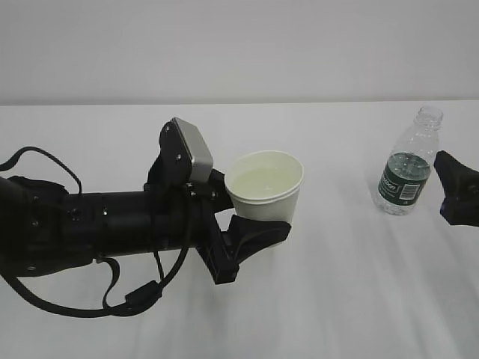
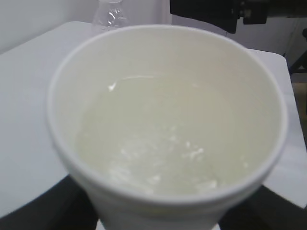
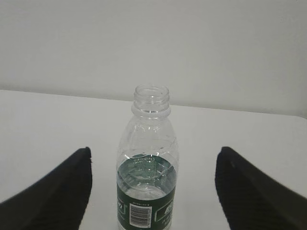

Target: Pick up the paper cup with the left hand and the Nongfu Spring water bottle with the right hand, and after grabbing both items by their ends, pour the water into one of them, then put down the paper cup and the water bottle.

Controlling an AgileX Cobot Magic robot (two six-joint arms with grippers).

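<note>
Left hand (image 1: 251, 224) clamped on paper cup (image 1: 265, 187) holding water (image 2: 158, 153) at table (image 1: 329, 299) centre, right hand (image 3: 153, 191) wide open just short of upright bottle (image 3: 148, 167) near right edge, bare surface between.

In the left wrist view the paper cup (image 2: 168, 120) fills the frame, its base cut off by the bottom edge, and it hides nearly all of the bottle (image 2: 109, 14) behind it — only a blurred clear top shows. The left pincer (image 2: 158, 218) shows only as dark blurs below the cup. In the exterior view the right pincer (image 1: 458, 187) is cut off by the right edge. The right wrist view crops the bottle's foot — its label text is too small to read.
</note>
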